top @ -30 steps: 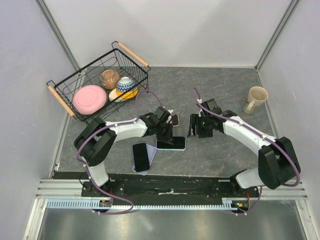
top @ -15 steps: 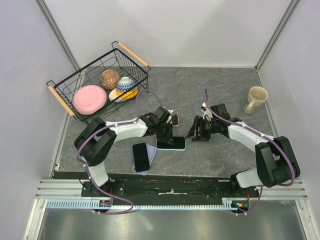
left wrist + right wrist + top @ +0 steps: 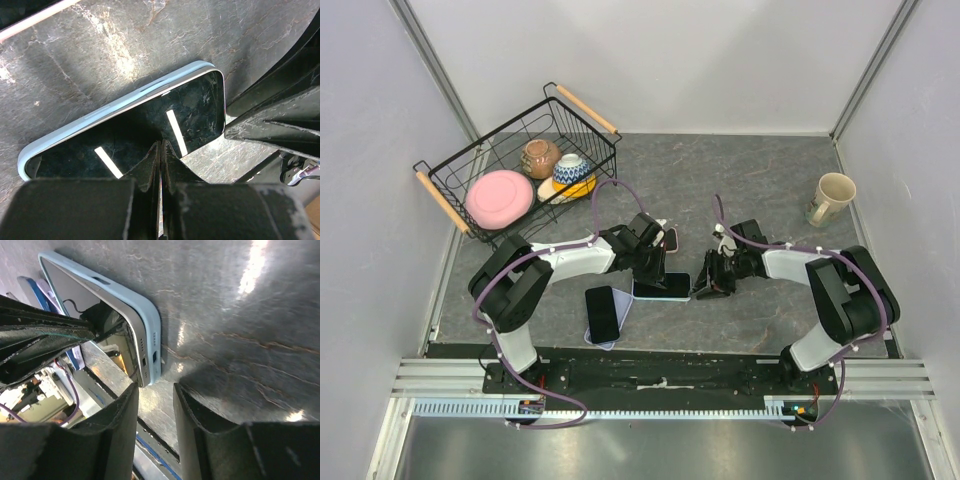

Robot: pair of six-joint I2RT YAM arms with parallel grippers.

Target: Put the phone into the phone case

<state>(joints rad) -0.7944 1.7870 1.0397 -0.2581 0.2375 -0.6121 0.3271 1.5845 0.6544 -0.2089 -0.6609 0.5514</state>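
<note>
The phone [image 3: 665, 285], black screen up, lies on the light blue phone case [image 3: 684, 296], not yet pressed in, on the grey table. In the left wrist view my left gripper [image 3: 161, 146] is shut, its tips resting on the phone's screen [image 3: 125, 125], and the case's rim [image 3: 90, 119] runs along the far side. My right gripper [image 3: 708, 285] is low at the phone's right end. Seen from the right wrist, the right gripper [image 3: 156, 390] is open with only table between its fingers, and the case's port end [image 3: 152, 357] is just ahead of them.
A second black phone [image 3: 602, 312] lies on a lavender case near the front edge. A pinkish case [image 3: 671, 238] lies behind the left gripper. A wire basket [image 3: 588, 108] with a pink plate and bowls stands at back left. A cream mug [image 3: 832, 197] is at far right.
My right gripper has come down and leftwards to the phone's right end, its jaws narrowing. The left gripper has stayed shut on the screen.
</note>
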